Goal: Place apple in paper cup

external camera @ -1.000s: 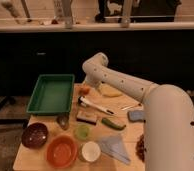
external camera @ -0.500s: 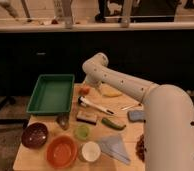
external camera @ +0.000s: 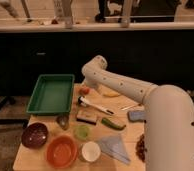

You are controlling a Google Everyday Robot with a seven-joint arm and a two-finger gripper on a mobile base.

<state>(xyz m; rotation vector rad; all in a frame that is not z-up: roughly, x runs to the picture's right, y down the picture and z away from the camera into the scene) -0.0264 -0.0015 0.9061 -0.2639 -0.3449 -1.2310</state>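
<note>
The apple (external camera: 84,90) sits on the far side of the table (external camera: 130,131), a small orange-red ball just off the right edge of the green tray (external camera: 52,93). It is round all over, so there is no long axis to call, and which way its stem points cannot be told.

Right above it hangs the gripper (external camera: 85,84), tucked under the far bend of the white arm (external camera: 125,87) and largely hidden by it. The claw is spread wide. Whether it touches the apple cannot be told.

Just right of the apple lies the yellow banana (external camera: 110,93), its length running left to right. In front of the apple a white-handled brush (external camera: 96,105) lies on a slant, dark head toward the apple and handle trailing to the near right. Nearer the camera come a brown block (external camera: 87,117) and a green pickle-shaped piece (external camera: 113,123).

At the near edge, well apart from the apple, the paper cup (external camera: 91,150) stands upright, mouth up. The orange bowl (external camera: 62,151) is just beside it on the left and a pale blue cloth (external camera: 113,147) on the right. A small green cup (external camera: 81,131) stands just behind it. Further left is a dark maroon bowl (external camera: 34,135). The dark grape bunch (external camera: 141,147) peeks out beside the arm at the right.
</note>
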